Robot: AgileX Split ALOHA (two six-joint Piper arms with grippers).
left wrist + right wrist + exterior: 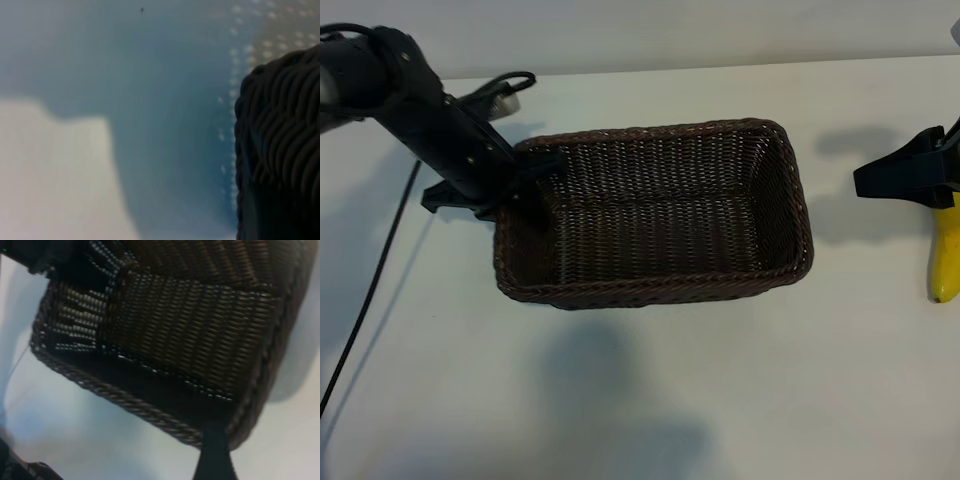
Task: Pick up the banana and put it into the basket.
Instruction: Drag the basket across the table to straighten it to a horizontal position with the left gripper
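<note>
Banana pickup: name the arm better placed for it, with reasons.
Right, probably. The right gripper hangs open directly over the banana at the table's right edge, while the left gripper sits at the basket's far left rim, the basket between.

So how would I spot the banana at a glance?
Start at the big dark brown woven wicker basket mid-table. Look past its right end to the table's right edge: under the right arm's black claw is the smooth, bright yellow curved banana, the only yellow thing.

A lab-like setup: bare white table (720, 400), robot arms.
</note>
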